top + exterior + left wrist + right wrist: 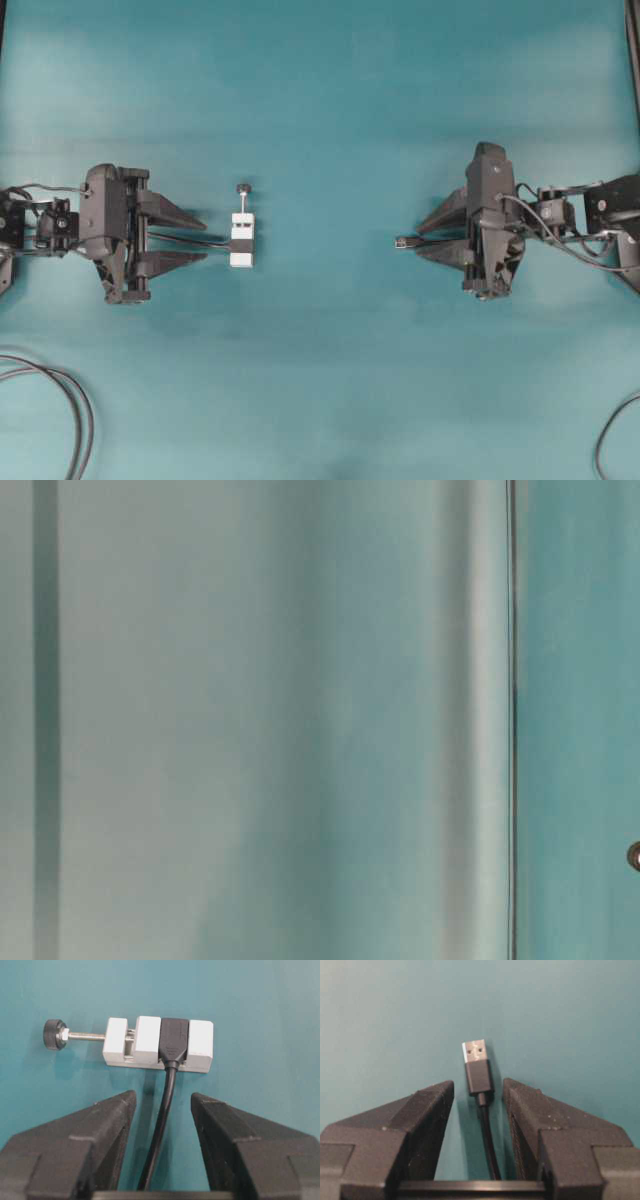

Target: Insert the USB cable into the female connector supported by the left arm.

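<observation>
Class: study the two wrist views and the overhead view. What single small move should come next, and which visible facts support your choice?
Probably close the right gripper on the USB cable: its plug lies between the open fingers, ungripped, far across the table from the female connector, which sits in its white bracket ahead of the open left gripper.

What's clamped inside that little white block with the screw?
The white block grips a black socket ending a dark cable that runs back between the left jaws. The socket's opening faces away, so its inside is hidden.

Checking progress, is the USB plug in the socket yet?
Out. The USB cable plug lies far across bare table from the female connector.
</observation>
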Controlling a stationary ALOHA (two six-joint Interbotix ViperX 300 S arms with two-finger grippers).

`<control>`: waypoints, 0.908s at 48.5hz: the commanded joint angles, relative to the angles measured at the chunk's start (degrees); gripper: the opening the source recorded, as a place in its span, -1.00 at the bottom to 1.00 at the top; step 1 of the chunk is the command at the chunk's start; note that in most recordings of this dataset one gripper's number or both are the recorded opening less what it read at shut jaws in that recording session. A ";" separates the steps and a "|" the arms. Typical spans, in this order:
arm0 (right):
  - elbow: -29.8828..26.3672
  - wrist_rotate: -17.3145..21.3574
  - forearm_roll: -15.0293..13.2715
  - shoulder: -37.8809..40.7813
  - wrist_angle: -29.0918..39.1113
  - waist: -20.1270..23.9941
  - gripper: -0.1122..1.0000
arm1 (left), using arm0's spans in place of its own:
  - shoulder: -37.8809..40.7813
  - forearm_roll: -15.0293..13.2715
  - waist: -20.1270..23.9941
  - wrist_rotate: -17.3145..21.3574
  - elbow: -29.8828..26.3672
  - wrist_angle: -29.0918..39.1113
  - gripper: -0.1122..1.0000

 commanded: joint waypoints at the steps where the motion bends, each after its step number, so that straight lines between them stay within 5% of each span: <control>1: -0.79 0.53 -0.09 0.18 -0.53 0.70 0.07 | -0.26 -0.18 0.00 -0.62 -0.70 -0.26 0.27; 17: -1.05 0.70 -0.09 0.97 -0.53 0.70 0.05 | -0.26 -0.09 0.00 -0.62 -0.79 -0.18 0.27; 44: -2.55 0.26 -0.35 1.05 1.23 1.05 -0.32 | -0.18 -0.18 0.00 -0.53 -1.14 -0.18 0.27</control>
